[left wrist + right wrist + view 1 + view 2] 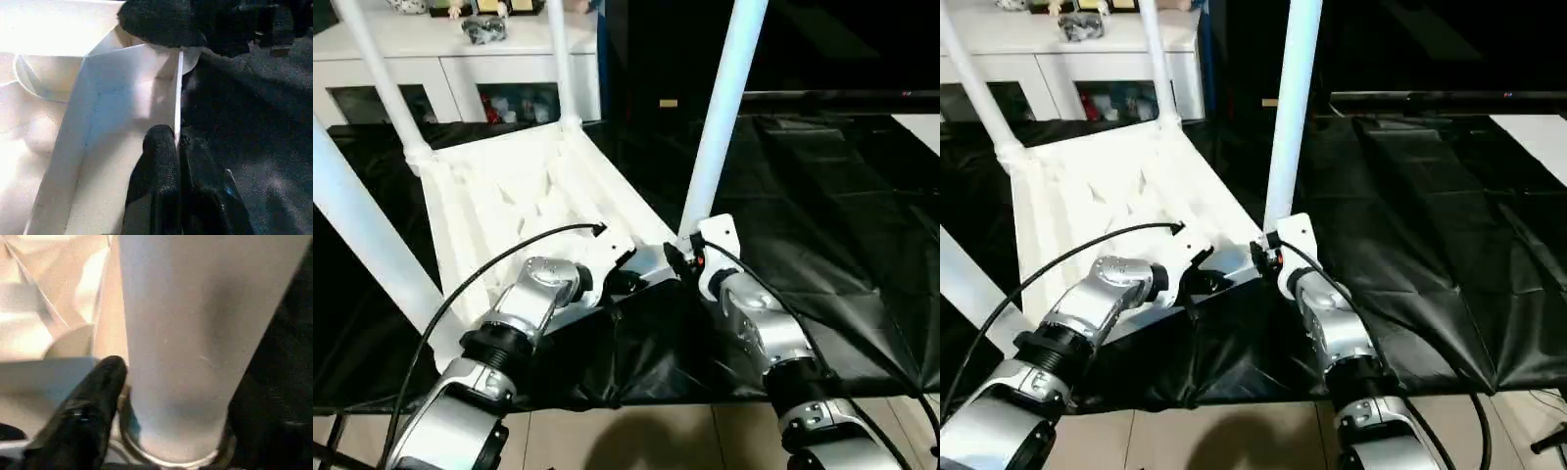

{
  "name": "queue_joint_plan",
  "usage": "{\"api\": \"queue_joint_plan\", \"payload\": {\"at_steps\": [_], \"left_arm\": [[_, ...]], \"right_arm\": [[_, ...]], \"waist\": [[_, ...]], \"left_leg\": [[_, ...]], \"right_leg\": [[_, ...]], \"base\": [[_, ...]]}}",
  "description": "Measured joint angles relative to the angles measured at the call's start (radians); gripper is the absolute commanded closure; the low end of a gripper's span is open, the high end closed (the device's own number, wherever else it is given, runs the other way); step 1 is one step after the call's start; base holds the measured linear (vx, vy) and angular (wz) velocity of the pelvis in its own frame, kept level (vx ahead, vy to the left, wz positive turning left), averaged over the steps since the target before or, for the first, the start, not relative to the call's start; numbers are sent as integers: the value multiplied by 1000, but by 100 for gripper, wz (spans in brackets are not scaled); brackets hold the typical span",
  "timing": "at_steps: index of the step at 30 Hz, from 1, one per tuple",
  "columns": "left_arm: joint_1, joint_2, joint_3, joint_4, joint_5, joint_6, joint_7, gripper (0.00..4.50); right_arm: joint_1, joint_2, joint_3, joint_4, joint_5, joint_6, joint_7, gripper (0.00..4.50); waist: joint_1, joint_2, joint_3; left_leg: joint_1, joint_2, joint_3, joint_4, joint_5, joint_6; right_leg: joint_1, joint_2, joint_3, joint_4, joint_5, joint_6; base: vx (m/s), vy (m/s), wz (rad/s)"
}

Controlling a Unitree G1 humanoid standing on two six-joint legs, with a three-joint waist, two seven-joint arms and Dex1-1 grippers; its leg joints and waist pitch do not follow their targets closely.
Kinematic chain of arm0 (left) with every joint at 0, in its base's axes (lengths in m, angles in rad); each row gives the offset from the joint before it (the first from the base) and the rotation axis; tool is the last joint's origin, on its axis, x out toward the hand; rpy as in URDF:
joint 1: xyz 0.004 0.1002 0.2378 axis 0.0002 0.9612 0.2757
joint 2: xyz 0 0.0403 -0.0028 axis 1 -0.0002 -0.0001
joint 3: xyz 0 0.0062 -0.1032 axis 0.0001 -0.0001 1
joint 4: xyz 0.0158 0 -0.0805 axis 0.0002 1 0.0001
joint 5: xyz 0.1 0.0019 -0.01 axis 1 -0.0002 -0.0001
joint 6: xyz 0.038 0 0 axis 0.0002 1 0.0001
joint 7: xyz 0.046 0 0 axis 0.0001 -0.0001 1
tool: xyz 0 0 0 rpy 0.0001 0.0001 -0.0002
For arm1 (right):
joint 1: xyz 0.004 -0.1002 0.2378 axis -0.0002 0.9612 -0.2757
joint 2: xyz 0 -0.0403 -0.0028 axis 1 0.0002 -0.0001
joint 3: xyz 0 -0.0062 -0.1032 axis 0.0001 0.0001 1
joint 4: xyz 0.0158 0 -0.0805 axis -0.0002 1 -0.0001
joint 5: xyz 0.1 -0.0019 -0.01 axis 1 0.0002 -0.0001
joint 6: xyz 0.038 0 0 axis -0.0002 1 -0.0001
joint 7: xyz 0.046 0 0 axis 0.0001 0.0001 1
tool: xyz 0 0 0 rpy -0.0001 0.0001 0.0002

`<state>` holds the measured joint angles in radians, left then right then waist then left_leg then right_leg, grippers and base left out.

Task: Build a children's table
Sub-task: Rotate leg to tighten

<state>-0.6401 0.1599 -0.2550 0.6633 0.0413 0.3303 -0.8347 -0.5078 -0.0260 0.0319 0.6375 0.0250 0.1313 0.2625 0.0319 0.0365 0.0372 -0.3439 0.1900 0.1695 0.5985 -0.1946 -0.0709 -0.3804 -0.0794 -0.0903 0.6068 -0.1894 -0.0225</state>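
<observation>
The children's table lies upside down on a black cloth, its ribbed white tabletop [509, 196] facing up. Four white legs stand in the corner sockets: two at the back [382, 69] [558, 59], one at the near left [352, 225] and one at the near right [720, 117]. My left gripper [619, 262] is shut on the thin near rim [178, 88] of the tabletop, close to the near-right socket. My right gripper [690, 257] stands open around the base of the near-right leg [186, 333], with one black finger [98, 396] beside the leg.
The black cloth [822, 196] covers the work surface and runs on to the right. A white cabinet [460, 59] with glass doors stands at the back left, with small items on top. The tiled floor [656, 441] lies below the near edge.
</observation>
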Motion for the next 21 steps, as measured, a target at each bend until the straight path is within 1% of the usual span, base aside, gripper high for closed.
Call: {"api": "queue_joint_plan", "payload": {"at_steps": [1, 3, 5, 8, 10, 11, 12, 13, 14, 16, 17, 19, 21], "left_arm": [[0, 0, 1, 0, 0, -1, -3, 450], [0, 2, 3, 0, 0, -9, -12, 450], [1, 15, 4, -2, -3, -27, -39, 450], [8, 37, 3, -10, -12, -55, -89, 450], [25, 69, -1, -29, -26, -72, -146, 450], [42, 96, -4, -47, -38, -86, -192, 450], [50, 112, -5, -53, -47, -97, -223, 450], [52, 120, -8, -58, -47, -103, -246, 450], [57, 136, -12, -64, -50, -113, -287, 450], [61, 160, -15, -71, -55, -119, -325, 450], [65, 179, -19, -73, -60, -128, -360, 450], [75, 197, -24, -80, -61, -143, -393, 450], [78, 209, -28, -80, -61, -156, -414, 450]], "right_arm": [[1, 0, -3, 0, 3, -6, 5, 103], [3, -13, -4, 0, 4, -18, 32, 65], [10, -51, 8, -13, 14, -25, 122, 62], [22, -92, 25, -48, 26, -24, 228, 62], [34, -139, 59, -81, 36, -25, 324, 62], [44, -170, 85, -105, 46, -25, 400, 62], [49, -188, 97, -117, 49, -26, 442, 62], [50, -199, 105, -120, 51, -26, 475, 62], [51, -215, 116, -126, 53, -27, 525, 62], [51, -231, 126, -128, 63, -33, 588, 62], [51, -246, 138, -130, 66, -33, 642, 62], [51, -261, 153, -130, 69, -32, 695, 88], [50, -266, 160, -130, 74, -27, 731, 96]], "waist": [[1, 1, 0], [1, 3, 0], [4, 3, 1], [6, 2, 1], [6, 2, 1], [7, 1, 2], [8, 1, 2], [9, -1, 3], [15, -1, 3], [19, -3, 4], [21, -5, 5], [25, -8, 6], [29, -9, 6]], "left_leg": [[-3, 0, 0, -1, 0, 0], [-4, 0, 0, -2, 0, 0], [-6, 1, 0, -3, 0, 0], [-7, 1, 0, -6, 0, 0], [-8, 1, 1, -8, -1, 0], [-8, 2, 1, -10, -1, 1], [-8, 2, 1, -11, -1, 1], [-8, 2, 1, -11, -1, 1], [-9, 2, 0, -11, -1, 1], [-9, 2, 1, -11, -1, 1], [-9, 2, 1, -11, -1, 1], [-9, 2, 1, -10, -1, 1], [-8, 2, 1, -10, -1, 1]], "right_leg": [[-1, 0, 0, 0, 0, 0], [-2, 0, -1, 0, 0, 0], [-3, 0, -1, 1, 0, 1], [-4, 0, -2, 1, -1, 2], [-5, 0, -2, 1, 0, -1], [-6, 0, -3, 1, -2, -1], [-6, 0, -4, 1, -3, -1], [-6, 1, -4, 1, -3, -1], [-8, 1, -5, 1, -4, -2], [-9, 0, -4, 2, -4, -2], [-9, 0, -4, 2, -4, -2], [-9, 0, -4, 2, -4, -2], [-9, 0, -4, 2, -4, -2]], "base": [[0, 0, 0], [0, 0, 0], [0, 0, 0], [0, 0, 0], [0, 0, 0], [0, 0, 0], [0, 0, 0], [0, 0, 0], [0, 0, 0], [0, 0, 0], [0, 0, 0], [0, 0, 0], [0, 0, 0]]}}
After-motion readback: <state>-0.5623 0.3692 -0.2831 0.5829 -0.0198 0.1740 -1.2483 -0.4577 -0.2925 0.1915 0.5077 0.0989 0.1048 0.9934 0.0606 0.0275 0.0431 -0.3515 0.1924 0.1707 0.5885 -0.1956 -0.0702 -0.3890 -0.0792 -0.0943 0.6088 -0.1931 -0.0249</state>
